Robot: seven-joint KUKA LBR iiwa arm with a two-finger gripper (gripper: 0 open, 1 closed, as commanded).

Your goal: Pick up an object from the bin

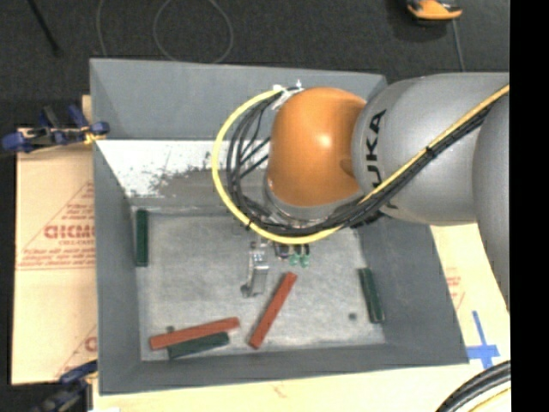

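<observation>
Low on the left of the frame, a red bar (pixel 193 333) and a green bar (pixel 199 343) are lying side by side. Above them, in the middle, a slanted red stick (pixel 273 310) is pointing from lower left to upper right. The gripper (pixel 254 275) is hanging just left of its top end. I cannot tell if the claw is spread or pressed together. I think it is getting ready to grab, so next it needs to move over the stick, crosswise.
</observation>
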